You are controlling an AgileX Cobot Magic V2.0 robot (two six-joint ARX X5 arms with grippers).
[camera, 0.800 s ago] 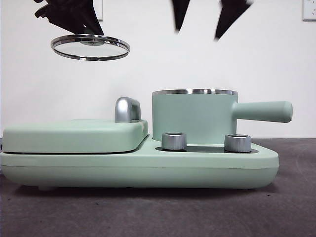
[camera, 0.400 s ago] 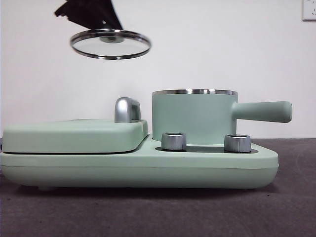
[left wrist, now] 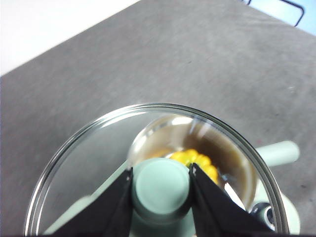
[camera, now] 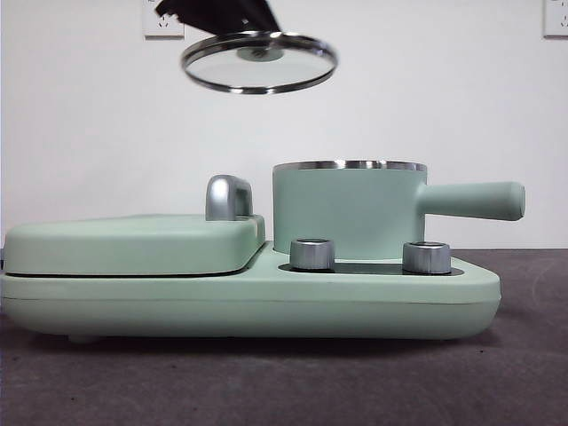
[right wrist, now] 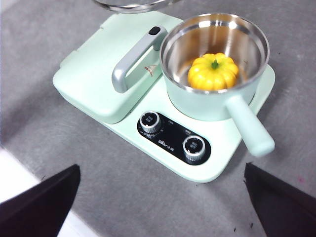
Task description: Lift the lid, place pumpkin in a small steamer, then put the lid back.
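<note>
With the pumpkin [right wrist: 213, 71] lodged in the steamer [right wrist: 216, 64], only re-lidding remains: left gripper [left wrist: 161, 185], jaws clamped on the knob, holds the lid [camera: 259, 62] high above the griddle cover's handle [camera: 228, 197]; right gripper [right wrist: 163, 202] waits, jaws apart.

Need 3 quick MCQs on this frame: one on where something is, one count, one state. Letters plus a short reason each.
1. Where is the pumpkin?
A. inside the small steamer
B. on the griddle cover
C. on the table

2. How many steel knobs does the control panel carry?
A. one
B. two
C. four

3. What is the state of the lid?
A. seated on the steamer
B. lying on the table
C. held in the air by the left claw

Key: 1 A, the right wrist view shows it in the steel bowl. 2 B, two knobs sit side by side. 3 C, the claw is shut on the mint knob, with the lid above and to the side of the rim.
</note>
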